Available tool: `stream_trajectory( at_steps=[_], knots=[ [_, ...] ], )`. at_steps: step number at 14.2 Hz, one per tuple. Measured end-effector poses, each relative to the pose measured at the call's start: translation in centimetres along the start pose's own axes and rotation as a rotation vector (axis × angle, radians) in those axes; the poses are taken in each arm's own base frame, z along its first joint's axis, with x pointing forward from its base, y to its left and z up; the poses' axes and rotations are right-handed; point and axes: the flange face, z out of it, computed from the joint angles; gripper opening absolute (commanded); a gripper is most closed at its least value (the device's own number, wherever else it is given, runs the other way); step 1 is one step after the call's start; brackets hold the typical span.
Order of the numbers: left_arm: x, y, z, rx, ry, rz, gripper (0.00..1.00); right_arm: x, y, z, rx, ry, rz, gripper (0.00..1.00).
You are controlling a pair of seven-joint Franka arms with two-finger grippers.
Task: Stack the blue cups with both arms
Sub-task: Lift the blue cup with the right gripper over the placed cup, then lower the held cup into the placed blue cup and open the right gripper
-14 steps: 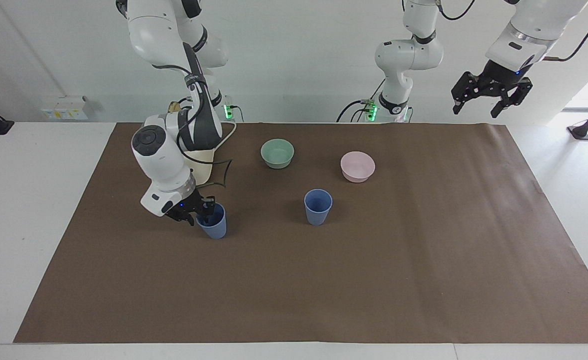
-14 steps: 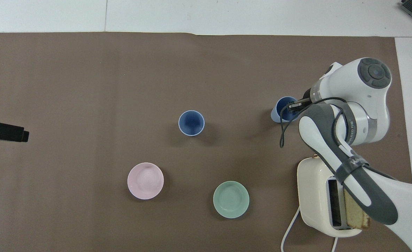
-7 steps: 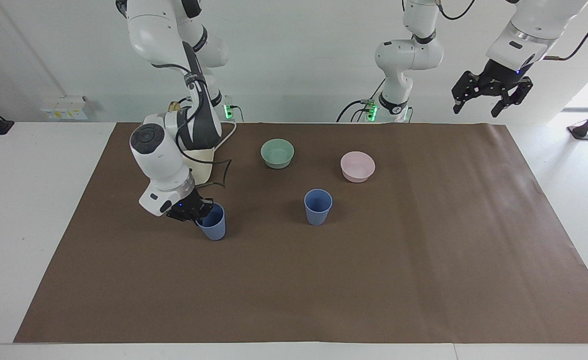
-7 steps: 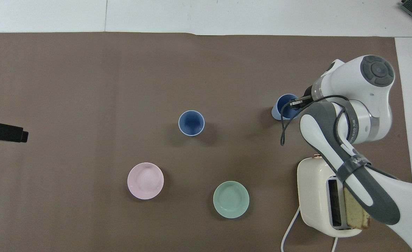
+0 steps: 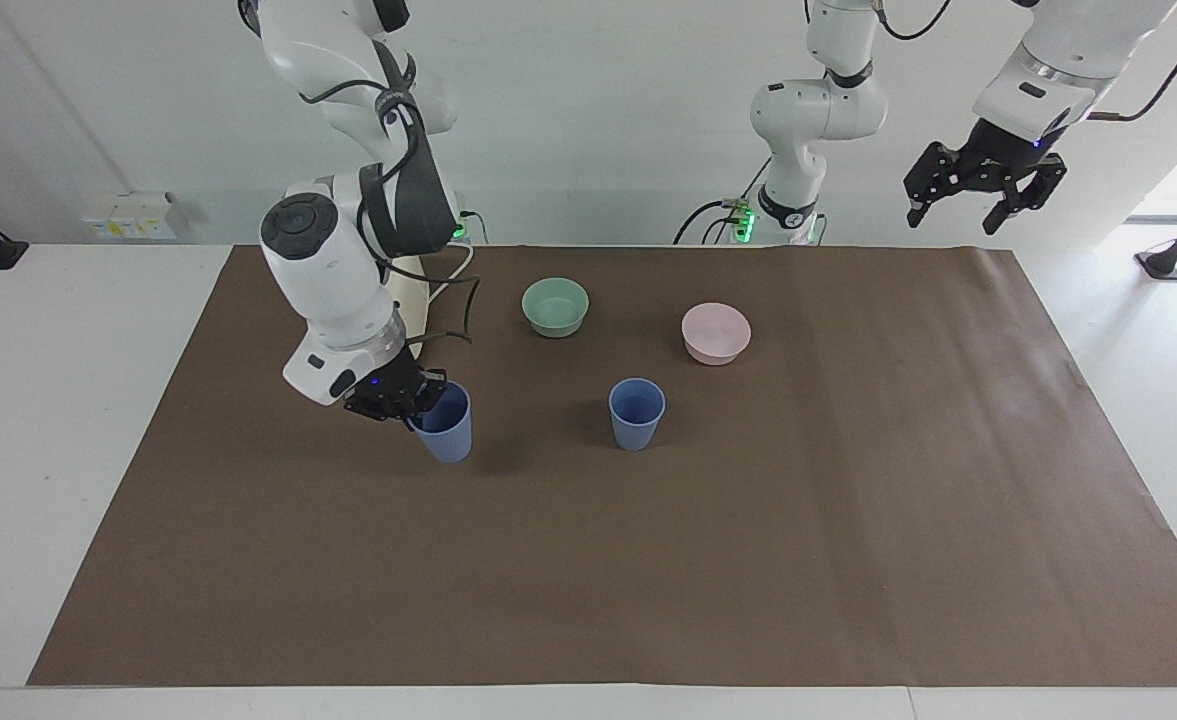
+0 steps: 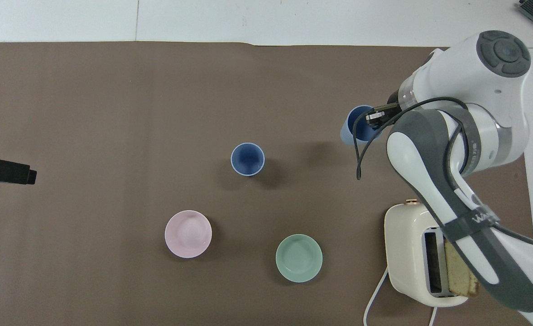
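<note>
2 tapered matte blue cups (image 5: 637,413), right tool (image 5: 410,400) clamped on 1 cup (image 5: 445,433), left tool (image 5: 983,190) apart.

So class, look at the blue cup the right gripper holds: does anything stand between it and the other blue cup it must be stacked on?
Nothing visible does. The right gripper is shut on the held blue cup, and only bare brown mat separates it from the standing blue cup. The green bowl and pink bowl sit nearer the robots, off that path.
</note>
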Motion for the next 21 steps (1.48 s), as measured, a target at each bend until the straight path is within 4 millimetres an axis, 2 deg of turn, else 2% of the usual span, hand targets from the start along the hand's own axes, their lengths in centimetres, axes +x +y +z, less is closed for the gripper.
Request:
stream_trajectory(
  at_steps=[3,7,10,13,16,21],
  knots=[
    [0.0,0.0,0.0,0.000,0.000,0.000,1.00,-0.1,-4.6,-1.4,0.018,0.013,0.048,0.00],
    [0.0,0.0,0.0,0.000,-0.001,0.000,1.00,-1.3,-12.6,-2.1,0.035,0.027,0.080,0.00],
    [0.0,0.0,0.0,0.000,-0.001,0.000,1.00,-2.3,-16.9,-2.6,0.049,0.040,0.083,0.00],
    [0.0,0.0,0.0,0.000,-0.001,0.000,1.00,-3.2,-20.2,-3.0,0.062,0.054,0.066,0.00],
    [0.0,0.0,0.0,0.000,-0.001,0.000,1.00,-3.6,-22.8,-2.0,0.082,0.070,0.062,0.00],
    [0.0,0.0,0.0,0.000,-0.002,0.000,1.00,-3.2,-23.1,-0.9,0.088,0.069,0.061,0.00]
  ],
)
